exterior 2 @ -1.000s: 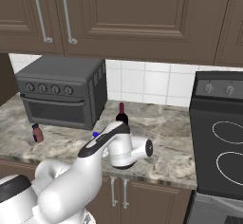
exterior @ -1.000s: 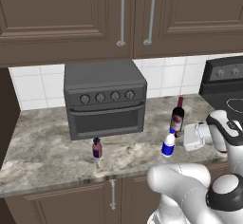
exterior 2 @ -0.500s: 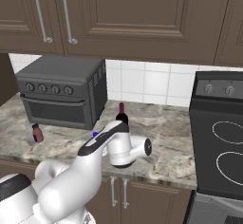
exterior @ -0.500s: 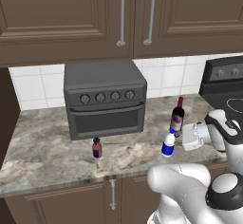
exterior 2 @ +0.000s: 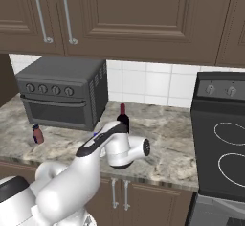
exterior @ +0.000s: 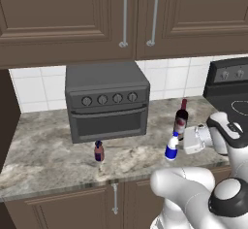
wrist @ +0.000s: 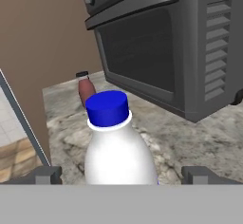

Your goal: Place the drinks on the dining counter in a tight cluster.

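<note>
The small white bottle (wrist: 121, 152) with its blue cap stands upright between my gripper's (wrist: 122, 174) two fingertips, with a gap on each side; the gripper is open. In the left base view my gripper (exterior: 179, 143) reaches from the right to the white bottle (exterior: 171, 147) near the counter's front edge. Just behind them stands the dark wine bottle (exterior: 181, 119) (exterior 2: 123, 119). Further left, in front of the oven, sits the squat reddish-brown bottle (exterior: 99, 151) (exterior 2: 37, 134) (wrist: 85, 90). The dining counter is out of view.
All three bottles stand on a stone counter (exterior: 43, 155) that carries a grey toaster oven (exterior: 106, 99) (wrist: 156, 42) against a tiled wall, under brown upper cabinets (exterior: 121, 14). A black stove (exterior 2: 220, 143) adjoins the counter on the right.
My hand has edged slightly left, closer around the white bottle. The bottles have not moved.
</note>
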Tool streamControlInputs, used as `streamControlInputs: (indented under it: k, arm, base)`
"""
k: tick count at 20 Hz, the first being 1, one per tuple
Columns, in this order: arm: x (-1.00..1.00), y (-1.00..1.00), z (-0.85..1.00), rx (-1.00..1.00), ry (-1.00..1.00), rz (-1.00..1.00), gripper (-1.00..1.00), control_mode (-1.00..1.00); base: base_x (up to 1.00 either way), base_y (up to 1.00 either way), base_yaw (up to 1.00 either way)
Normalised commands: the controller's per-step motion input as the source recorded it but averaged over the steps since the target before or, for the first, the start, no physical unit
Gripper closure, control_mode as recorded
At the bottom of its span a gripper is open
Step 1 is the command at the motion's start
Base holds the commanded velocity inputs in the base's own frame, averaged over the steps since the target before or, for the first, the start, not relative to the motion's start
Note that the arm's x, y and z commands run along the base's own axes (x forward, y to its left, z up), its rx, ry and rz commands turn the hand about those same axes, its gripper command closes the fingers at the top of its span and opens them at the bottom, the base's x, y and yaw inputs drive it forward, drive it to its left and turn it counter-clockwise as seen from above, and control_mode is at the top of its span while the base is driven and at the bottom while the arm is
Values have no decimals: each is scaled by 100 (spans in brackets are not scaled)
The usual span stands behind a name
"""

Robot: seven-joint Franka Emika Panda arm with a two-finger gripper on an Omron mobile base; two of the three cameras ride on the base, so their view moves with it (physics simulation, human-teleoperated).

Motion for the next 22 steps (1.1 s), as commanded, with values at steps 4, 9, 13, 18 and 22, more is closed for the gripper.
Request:
streamControlInputs:
  k: [4,9,13,18,22]
  arm:
    - [0,10,-1,0,0,0,-100,-100]
    - [0,7,-2,0,0,0,-100,-100]
    - [0,2,0,0,0,0,-100,-100]
    - [0,0,0,0,0,0,-100,-100]
    - [0,0,0,0,0,0,100,-100]
  base:
    - [0,0,0]
    - [0,0,0]
    - [0,0,0]
    - [0,0,0]
    - [0,0,0]
